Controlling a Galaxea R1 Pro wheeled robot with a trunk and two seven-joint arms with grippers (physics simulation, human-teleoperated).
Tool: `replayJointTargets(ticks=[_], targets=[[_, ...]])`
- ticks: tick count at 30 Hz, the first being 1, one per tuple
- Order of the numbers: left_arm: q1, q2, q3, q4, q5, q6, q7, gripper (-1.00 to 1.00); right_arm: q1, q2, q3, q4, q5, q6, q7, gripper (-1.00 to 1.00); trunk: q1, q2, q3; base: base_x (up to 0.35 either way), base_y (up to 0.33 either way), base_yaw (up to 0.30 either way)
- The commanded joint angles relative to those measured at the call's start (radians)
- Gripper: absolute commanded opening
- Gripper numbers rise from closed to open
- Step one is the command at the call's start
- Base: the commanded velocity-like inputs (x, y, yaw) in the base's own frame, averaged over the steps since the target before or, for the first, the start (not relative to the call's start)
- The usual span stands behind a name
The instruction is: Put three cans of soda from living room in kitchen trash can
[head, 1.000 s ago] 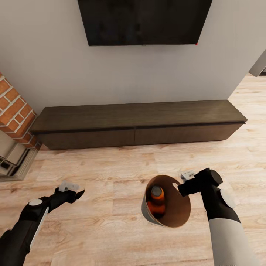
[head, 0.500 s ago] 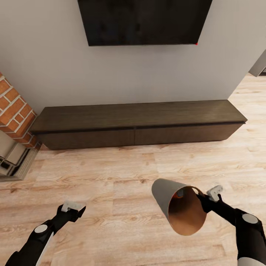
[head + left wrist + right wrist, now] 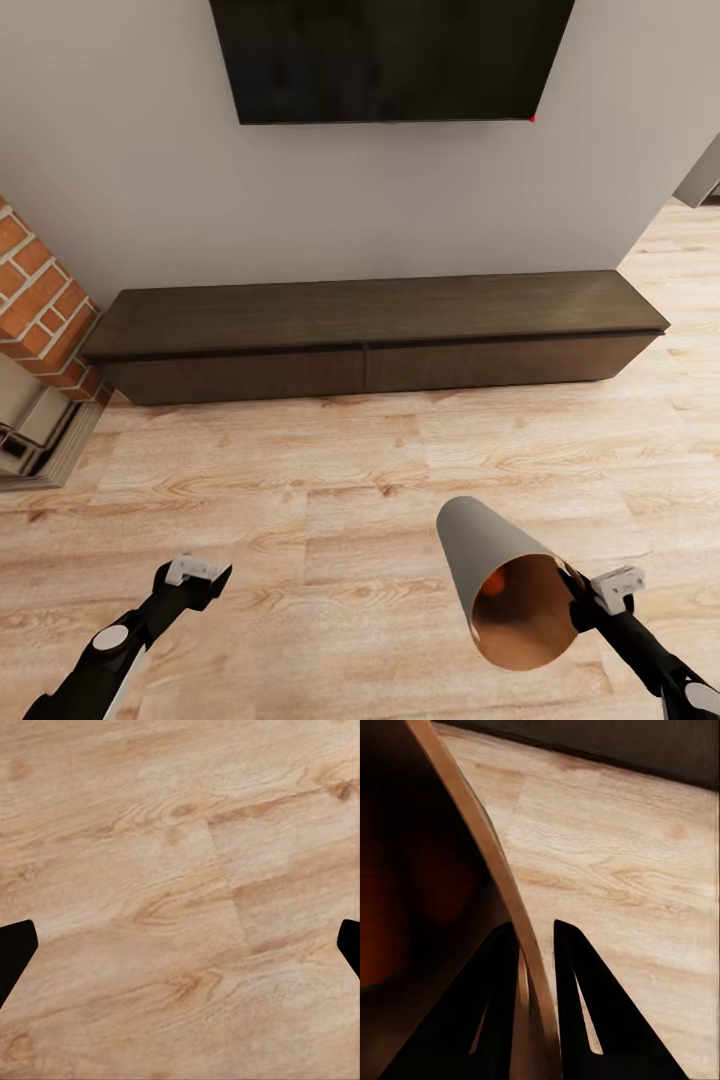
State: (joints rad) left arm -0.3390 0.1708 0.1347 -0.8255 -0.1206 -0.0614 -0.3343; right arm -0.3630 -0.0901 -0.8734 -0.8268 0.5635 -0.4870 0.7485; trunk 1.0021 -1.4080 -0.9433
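Observation:
The grey trash can [image 3: 470, 545] hangs tilted above the wood floor, its coppery-brown mouth turned toward me. My right gripper [image 3: 578, 605] is shut on its rim, one finger inside the wall and one outside, as the right wrist view shows with the rim [image 3: 472, 832] running between the fingers [image 3: 577, 975]. A sliver of an orange soda can [image 3: 497, 581] glows deep inside the bin; other cans are hidden. My left gripper [image 3: 205, 575] hovers low over bare floor, open and holding nothing, its fingertips [image 3: 15, 952] far apart.
A long dark low cabinet [image 3: 370, 330] runs along the wall under a wall TV [image 3: 390, 55]. The brick fireplace [image 3: 35, 290] stands at the left. Light wood floor [image 3: 330, 470] lies between me and the cabinet, with an opening at the far right [image 3: 700, 180].
My right arm has drawn back and lower with the trash can, which tipped over from nearly upright until its mouth faces me. The left arm also pulled back. The camera stayed still.

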Motion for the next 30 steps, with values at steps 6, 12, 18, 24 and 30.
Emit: replayJointTargets(ticks=[6,12,18,24,30], targets=[[0.0,0.0,-0.002,0.127,0.002,-0.115,0.14,1.0,0.001,-0.06,-0.003,0.113,0.017,-0.046,-0.019,-1.0,0.0,0.0,0.0,0.0,0.0,0.0],[0.0,0.0,-0.003,0.153,0.004,-0.132,0.163,1.0,0.001,-0.121,-0.003,0.188,0.011,-0.062,-0.015,-1.0,0.0,0.0,0.0,0.0,0.0,0.0],[0.0,0.0,-0.003,0.157,0.004,-0.135,0.167,1.0,0.001,-0.131,-0.003,0.212,0.01,-0.06,-0.011,-1.0,0.0,0.0,0.0,0.0,0.0,0.0],[0.0,0.0,-0.003,0.158,0.004,-0.135,0.168,1.0,0.0,-0.123,-0.003,0.211,0.008,-0.055,-0.026,-1.0,0.0,0.0,0.0,0.0,0.0,0.081],[0.0,0.0,-0.003,0.157,0.004,-0.135,0.168,1.0,0.0,-0.12,-0.001,0.212,0.009,-0.053,-0.107,-1.0,0.0,0.0,0.0,0.0,0.0,0.218]])
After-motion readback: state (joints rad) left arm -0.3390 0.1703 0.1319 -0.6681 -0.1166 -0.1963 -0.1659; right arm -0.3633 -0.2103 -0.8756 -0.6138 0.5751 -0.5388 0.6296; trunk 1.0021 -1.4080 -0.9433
